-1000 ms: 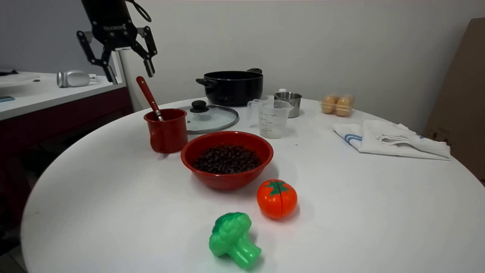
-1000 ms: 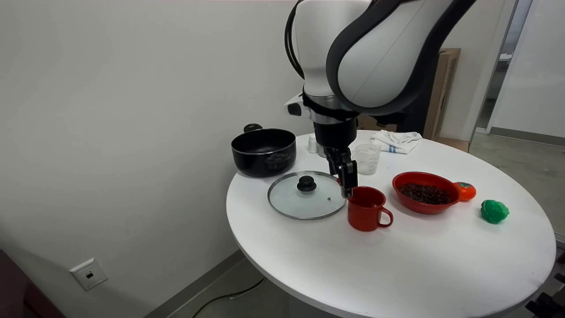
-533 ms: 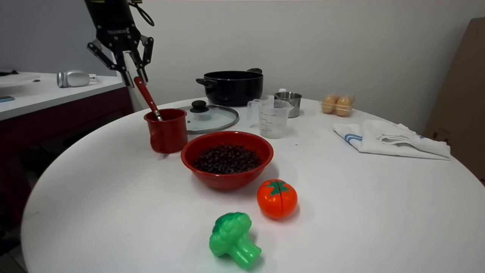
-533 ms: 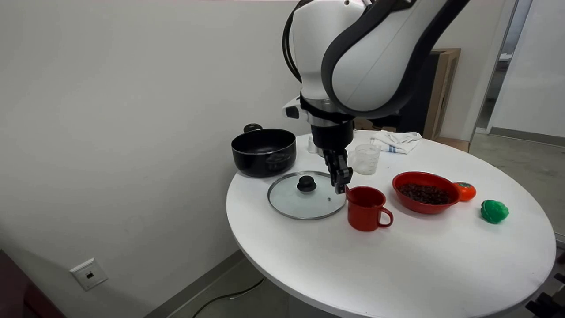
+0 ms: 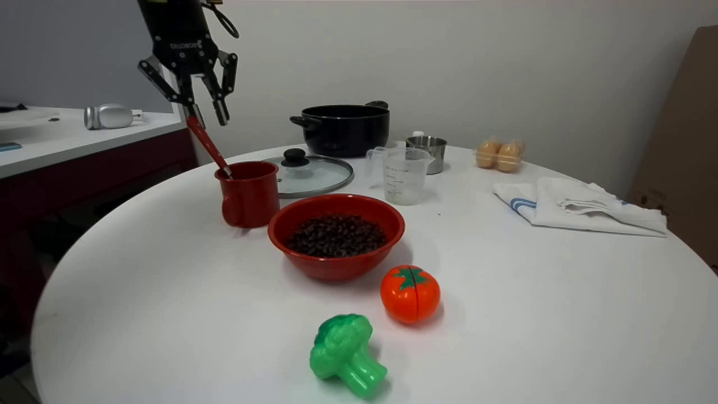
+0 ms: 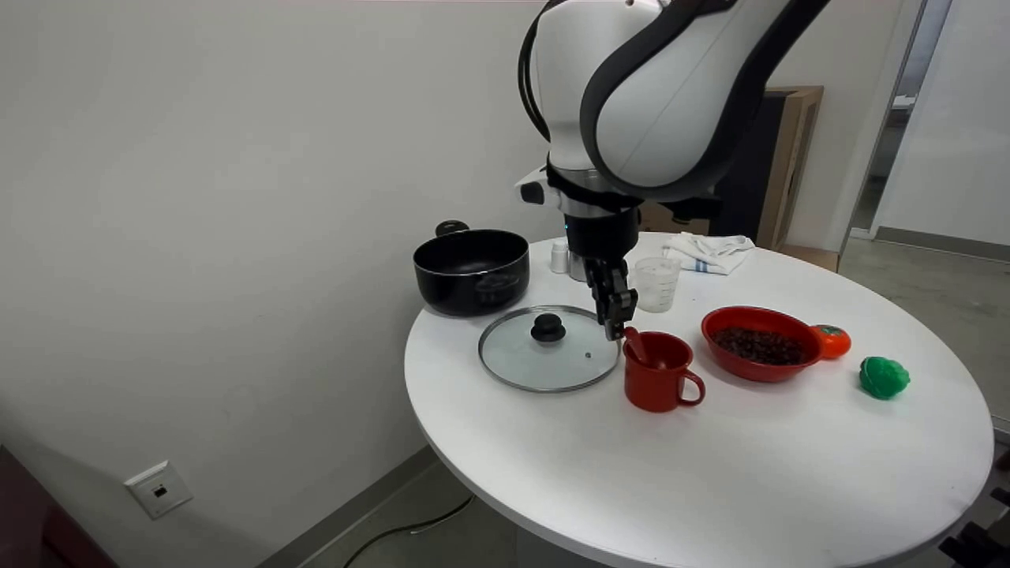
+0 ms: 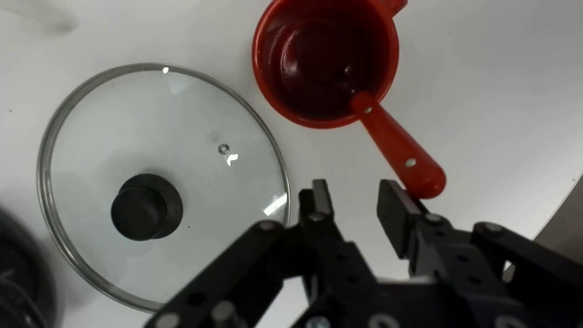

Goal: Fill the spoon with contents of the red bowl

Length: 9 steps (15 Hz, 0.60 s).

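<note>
Since half a second ago the gripper has shifted slightly right in an exterior view, and the red-handled spoon has tipped further left inside the red mug, which has slid a touch to the right. The gripper's two fingers stand parted by a modest gap, and the wrist view shows the spoon's handle outside that gap, by the outer side of the finger toward the right of the frame; whether they touch is unclear. The spoon stands tilted in the mug, handle leaning out over the rim, its lower end hard to make out in the dark interior. A glass lid fills much of the left of the wrist view, near the mug. In an exterior view the red bowl sits at the center of the frame, just beside the mug, and holds a heap of dark beans. A toy tomato lies just beside the bowl, to its lower right, and a toy broccoli rests at the bottom center on the round white table. Toward the top center stand a black pot, a clear measuring cup and a metal cup; brown eggs and a folded white towel lie to the right of them.
</note>
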Available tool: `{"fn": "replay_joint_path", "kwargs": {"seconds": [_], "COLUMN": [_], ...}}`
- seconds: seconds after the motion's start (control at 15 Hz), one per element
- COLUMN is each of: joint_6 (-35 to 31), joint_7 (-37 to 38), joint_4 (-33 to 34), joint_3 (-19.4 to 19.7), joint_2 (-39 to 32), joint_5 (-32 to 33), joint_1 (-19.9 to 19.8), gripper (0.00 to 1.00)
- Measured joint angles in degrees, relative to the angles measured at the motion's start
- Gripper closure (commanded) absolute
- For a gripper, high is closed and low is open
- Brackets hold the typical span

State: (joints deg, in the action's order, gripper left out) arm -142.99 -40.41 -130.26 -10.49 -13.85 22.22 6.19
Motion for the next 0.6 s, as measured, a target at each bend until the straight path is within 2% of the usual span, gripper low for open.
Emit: {"fn": "replay_joint_path", "kwargs": {"seconds": [0.2, 0.33, 0.6], "joint_6": [0.0, 0.09, 0.66], "joint_7": [-2.69, -5.11, -12.66], "joint_4": [0.11, 0.08, -0.66], "joint_3": [0.01, -0.02, -0.63], "joint_2": [0.26, 0.57, 1.16], "joint_5": [-2.35, -4.77, -10.83], "joint_1": [-1.29, -2.06, -3.08], "gripper": [0.11, 0.0, 0.0]}}
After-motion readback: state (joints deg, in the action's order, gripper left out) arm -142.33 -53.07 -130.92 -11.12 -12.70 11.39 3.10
